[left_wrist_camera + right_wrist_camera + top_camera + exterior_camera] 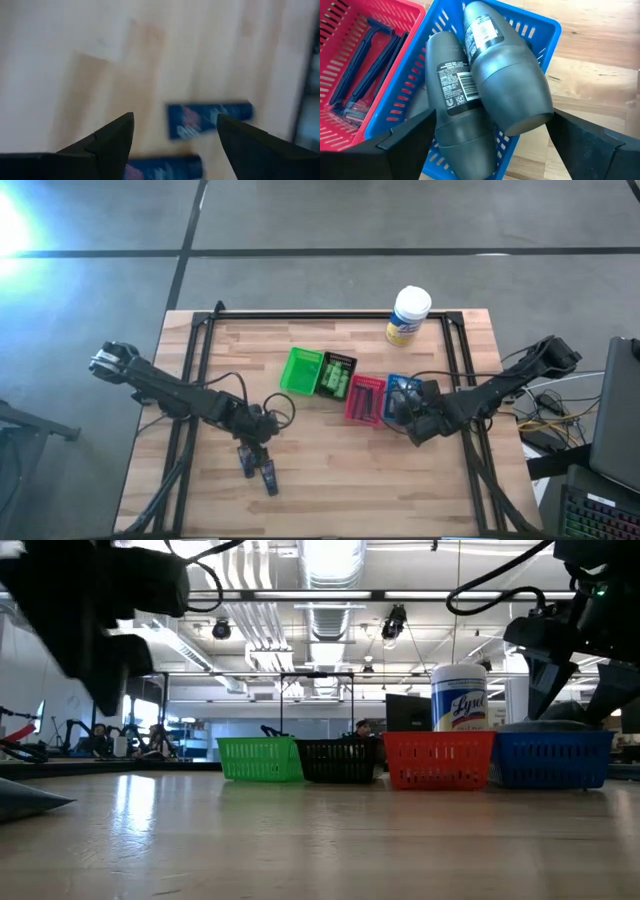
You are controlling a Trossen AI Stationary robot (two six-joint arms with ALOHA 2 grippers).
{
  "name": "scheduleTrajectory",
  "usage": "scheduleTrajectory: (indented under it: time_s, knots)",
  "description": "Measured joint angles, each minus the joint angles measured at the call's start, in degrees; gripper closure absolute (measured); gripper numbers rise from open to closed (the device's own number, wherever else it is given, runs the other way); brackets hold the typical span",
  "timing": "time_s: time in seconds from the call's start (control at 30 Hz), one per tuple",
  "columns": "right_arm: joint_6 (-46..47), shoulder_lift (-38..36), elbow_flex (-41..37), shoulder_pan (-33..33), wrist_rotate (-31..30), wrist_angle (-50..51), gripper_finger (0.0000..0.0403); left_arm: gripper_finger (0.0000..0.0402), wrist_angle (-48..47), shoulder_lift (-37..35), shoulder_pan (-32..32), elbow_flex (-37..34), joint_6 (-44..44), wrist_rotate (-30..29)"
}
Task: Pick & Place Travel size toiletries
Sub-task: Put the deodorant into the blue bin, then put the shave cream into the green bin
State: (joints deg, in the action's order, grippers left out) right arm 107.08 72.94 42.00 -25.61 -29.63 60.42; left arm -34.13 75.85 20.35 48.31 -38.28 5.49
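Observation:
Two dark blue tubes (246,460) (268,476) lie flat on the wooden table near its front left. My left gripper (256,448) hovers open just above them; the left wrist view shows one tube (207,119) between the fingers, the other (162,167) nearer. My right gripper (412,420) stands open over the blue bin (400,388). In that bin, grey oblong bottles (505,85) (452,115) lie heaped, the top one resting on the others. My right gripper's fingers (494,114) stand on either side of the heap.
A green bin (300,370), a black bin (337,375) holding green packets and a red bin (365,400) holding dark blue razors (365,65) stand in a row mid-table. A white tub (408,315) stands at the far edge. Bare wood lies at the front.

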Motion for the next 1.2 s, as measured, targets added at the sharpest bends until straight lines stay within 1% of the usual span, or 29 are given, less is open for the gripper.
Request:
scheduleTrajectory:
  time_s: [0.03,0.1,0.37,0.47,0.63,0.83,0.97,1.07,1.2]
  knots:
    - [-0.4,-0.1,0.1,0.0,0.1,0.0,0.0035,0.0113,-0.2,0.0,0.4,0.0,0.0,1.6]
    - [-1.5,-0.1,0.8,0.0,0.6,0.9,0.0035,0.0113,-0.7,0.0,1.2,0.0,0.0,2.8]
    - [-4.8,-0.1,5.8,0.0,1.1,8.4,0.0035,0.0113,-1.7,0.0,2.7,0.0,0.7,2.4]
    - [-5.9,-0.1,7.3,0.0,1.0,10.7,0.0035,0.0113,-2.0,0.0,3.1,0.0,2.6,2.2]
    - [-7.3,-0.1,8.5,0.0,1.0,11.4,0.0035,0.0113,-3.0,0.0,4.2,-0.4,6.5,2.1]
    - [-9.0,-0.1,9.6,0.0,1.0,11.7,0.0035,0.0113,-3.4,0.0,6.2,-2.0,7.6,2.4]
    - [-12.7,-0.1,11.0,0.0,1.0,11.7,0.0035,0.0113,-3.3,0.0,8.9,-2.9,12.7,2.4]
    - [-16.2,-0.1,12.4,0.0,1.0,11.7,0.0035,0.0113,-3.1,0.0,10.9,-3.0,20.2,1.3]
    - [-19.3,-0.1,14.0,0.0,1.0,11.7,0.0035,0.0113,-3.1,0.1,12.6,-3.0,28.5,-1.6]
